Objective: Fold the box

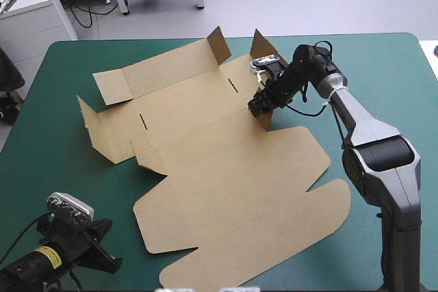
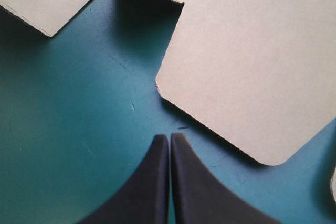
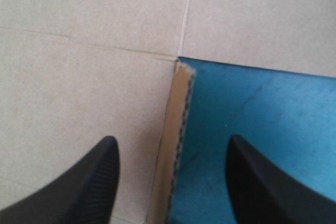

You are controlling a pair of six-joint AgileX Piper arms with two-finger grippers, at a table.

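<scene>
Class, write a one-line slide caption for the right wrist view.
Open right gripper straddles a raised wall edge of the brown box.

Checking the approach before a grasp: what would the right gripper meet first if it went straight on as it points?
Probably the raised flap of the box, its edge standing between the open fingers of the right gripper; the flat panel lies just beyond. Depth is unclear.
</scene>
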